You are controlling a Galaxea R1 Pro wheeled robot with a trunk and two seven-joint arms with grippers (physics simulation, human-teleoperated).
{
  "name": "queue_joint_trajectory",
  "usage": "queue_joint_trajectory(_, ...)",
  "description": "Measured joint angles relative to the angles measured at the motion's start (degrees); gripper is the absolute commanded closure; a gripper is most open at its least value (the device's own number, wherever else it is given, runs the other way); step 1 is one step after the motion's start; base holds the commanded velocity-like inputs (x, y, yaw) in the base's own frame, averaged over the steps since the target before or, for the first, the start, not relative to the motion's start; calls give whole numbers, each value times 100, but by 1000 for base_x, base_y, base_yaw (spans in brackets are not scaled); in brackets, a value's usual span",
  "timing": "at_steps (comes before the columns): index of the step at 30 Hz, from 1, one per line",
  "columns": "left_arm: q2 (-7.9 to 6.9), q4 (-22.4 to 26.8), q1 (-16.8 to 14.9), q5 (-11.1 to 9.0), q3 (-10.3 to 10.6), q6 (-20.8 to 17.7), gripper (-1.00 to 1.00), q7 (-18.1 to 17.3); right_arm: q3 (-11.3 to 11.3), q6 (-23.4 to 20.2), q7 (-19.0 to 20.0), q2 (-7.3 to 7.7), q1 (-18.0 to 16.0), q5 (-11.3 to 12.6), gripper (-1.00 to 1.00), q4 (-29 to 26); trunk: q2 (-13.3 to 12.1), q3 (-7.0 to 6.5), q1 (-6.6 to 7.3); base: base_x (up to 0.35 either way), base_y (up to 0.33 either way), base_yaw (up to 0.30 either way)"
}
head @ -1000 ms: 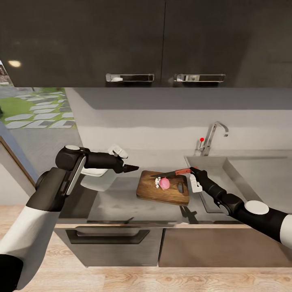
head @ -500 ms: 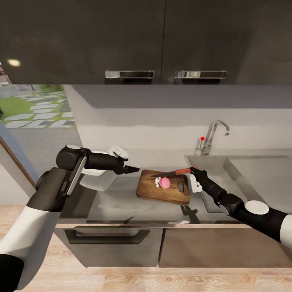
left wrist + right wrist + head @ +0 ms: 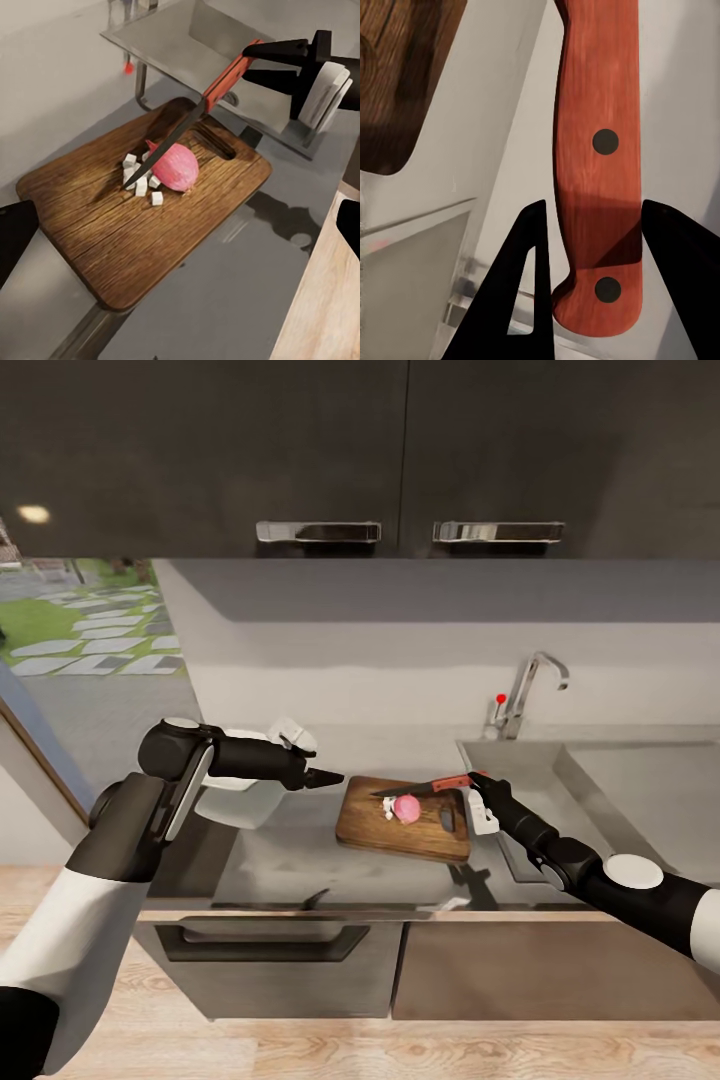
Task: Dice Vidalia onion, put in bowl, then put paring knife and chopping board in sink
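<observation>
Pink onion [image 3: 406,809] stays half-cut beside white dice [image 3: 141,181] on the chopping board [image 3: 370,835]; only the view shifted. Right pincer [image 3: 476,778] pinches the paring knife [image 3: 420,788], blade toward nine o'clock; left pincer [image 3: 328,775] looks wide open, idle. Dicing unfinished.

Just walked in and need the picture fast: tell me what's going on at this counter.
The robot is dicing an onion. Its right hand grips the paring knife by the handle, blade resting on the Vidalia onion on the chopping board. A few white cubes of diced onion lie beside it, most of it uncut. The left hand hovers just off the board's end, holding nothing. The sink sits to the right.
</observation>
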State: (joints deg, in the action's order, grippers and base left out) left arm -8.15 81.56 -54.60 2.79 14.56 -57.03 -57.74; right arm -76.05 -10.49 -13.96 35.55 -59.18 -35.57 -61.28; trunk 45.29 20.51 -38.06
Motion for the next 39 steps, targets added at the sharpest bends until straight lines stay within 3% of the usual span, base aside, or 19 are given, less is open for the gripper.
queue_joint_trajectory(9,0,5,0,0,0,0,-100,-9,0,0,0,0,0,0,100,0,362,162,-198,0,0,0)
queue_joint_trajectory(20,0,5,0,-1,0,0,-100,-17,0,0,2,0,0,0,100,0,363,163,-198,0,0,0)
queue_joint_trajectory(26,0,5,0,0,-2,0,-100,-12,0,0,0,0,0,0,100,-1,603,270,-330,0,0,0)
queue_joint_trajectory(39,-9,32,0,-2,-9,-1,-100,-8,0,0,0,0,0,0,100,0,604,270,-330,0,0,0)
